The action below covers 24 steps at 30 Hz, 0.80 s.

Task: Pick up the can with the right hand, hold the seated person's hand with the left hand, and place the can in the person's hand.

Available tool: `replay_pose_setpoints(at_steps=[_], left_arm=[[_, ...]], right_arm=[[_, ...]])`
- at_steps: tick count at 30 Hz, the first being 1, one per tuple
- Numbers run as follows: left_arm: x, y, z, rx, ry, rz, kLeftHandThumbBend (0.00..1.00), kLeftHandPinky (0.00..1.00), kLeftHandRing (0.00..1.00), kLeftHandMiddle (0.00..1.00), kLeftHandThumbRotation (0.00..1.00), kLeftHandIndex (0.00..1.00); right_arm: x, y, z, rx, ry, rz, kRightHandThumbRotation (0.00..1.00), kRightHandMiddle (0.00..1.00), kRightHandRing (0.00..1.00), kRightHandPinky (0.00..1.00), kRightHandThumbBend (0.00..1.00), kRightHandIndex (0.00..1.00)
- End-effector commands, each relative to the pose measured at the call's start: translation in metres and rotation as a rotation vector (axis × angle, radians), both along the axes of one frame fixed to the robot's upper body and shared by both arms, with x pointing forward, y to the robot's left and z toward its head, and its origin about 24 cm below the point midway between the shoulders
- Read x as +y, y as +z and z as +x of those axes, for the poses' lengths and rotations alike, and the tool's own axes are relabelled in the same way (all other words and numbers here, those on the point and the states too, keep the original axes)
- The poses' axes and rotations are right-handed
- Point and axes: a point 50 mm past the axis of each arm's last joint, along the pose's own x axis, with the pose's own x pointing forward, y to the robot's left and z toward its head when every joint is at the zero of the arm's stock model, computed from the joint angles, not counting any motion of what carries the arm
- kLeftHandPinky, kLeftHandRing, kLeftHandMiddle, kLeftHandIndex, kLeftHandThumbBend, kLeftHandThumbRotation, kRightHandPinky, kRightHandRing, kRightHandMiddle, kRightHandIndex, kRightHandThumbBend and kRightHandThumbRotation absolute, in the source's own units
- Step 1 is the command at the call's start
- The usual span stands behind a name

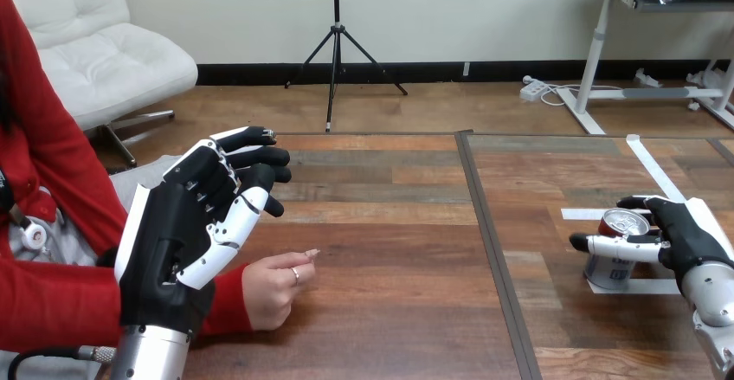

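Note:
A silver can (pixel 616 250) with a red top stands on the table at the right, on a strip of white tape. My right hand (pixel 677 233) is closing round it, still open, thumb across the front and fingers behind. At the left my left hand (pixel 195 224) is raised above the table with its fingers relaxed and spread, holding nothing. The person's hand (pixel 275 286) rests on the table just right of and below my left hand, loosely curled with the palm side turned down. The two are apart.
A dark seam (pixel 485 224) runs front to back between the two tabletops. White tape strips (pixel 651 168) mark the right tabletop. The person's red sleeve (pixel 52 293) lies along the left edge.

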Motion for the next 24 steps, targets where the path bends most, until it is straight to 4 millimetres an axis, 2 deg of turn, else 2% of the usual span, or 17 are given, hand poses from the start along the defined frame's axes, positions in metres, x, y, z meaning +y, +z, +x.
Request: replay_pose_setpoints(at_steps=[1,8,24], left_arm=[[0.0003,0.0192,0.009,-0.089,-0.005,0.014,0.35,0.43,0.61,0.62,0.34,0.65],[0.0007,0.0192,0.0091,-0.089,-0.006,0.011,0.35,0.43,0.61,0.62,0.34,0.64],[0.0021,0.0201,0.0092,-0.091,0.001,0.024,0.36,0.42,0.59,0.6,0.34,0.63]], right_arm=[[0.0071,0.0074,0.0098,-0.019,0.014,-0.014,0.07,0.68,0.67,0.61,0.95,0.7],[0.0076,0.0069,0.0095,-0.024,0.012,-0.016,0.01,0.62,0.59,0.54,0.91,0.63],[0.0095,0.005,0.0089,-0.039,-0.008,-0.011,0.0,0.5,0.48,0.45,0.84,0.49]])
